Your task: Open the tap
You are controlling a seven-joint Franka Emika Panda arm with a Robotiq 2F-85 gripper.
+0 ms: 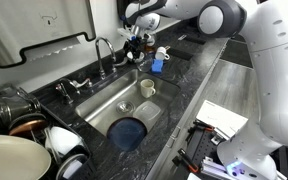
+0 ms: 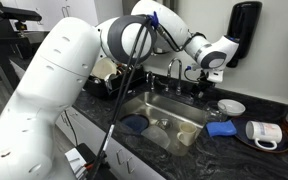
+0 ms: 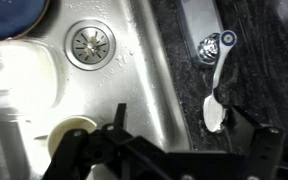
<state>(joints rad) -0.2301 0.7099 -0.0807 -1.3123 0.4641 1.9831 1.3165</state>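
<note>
The chrome gooseneck tap [image 1: 103, 48] stands behind the steel sink [image 1: 112, 100]; it also shows in an exterior view [image 2: 173, 70]. In the wrist view a chrome lever handle [image 3: 216, 88] with a flat paddle end reaches out over the dark counter from the tap's base. My gripper [image 3: 184, 135] is open, with the paddle end between its fingers, close to the right finger; I cannot tell whether they touch. In both exterior views the gripper [image 1: 136, 42] [image 2: 206, 72] hovers low over the counter just beside the tap.
In the sink are a cup [image 1: 147, 88], a blue plate [image 1: 129, 131] and the drain [image 3: 91, 42]. A blue sponge lies on the counter near the gripper. Stacked dishes [image 1: 29, 140] sit at one end, the blue sponge [image 2: 221, 128] and white crockery [image 2: 262, 131] at the other.
</note>
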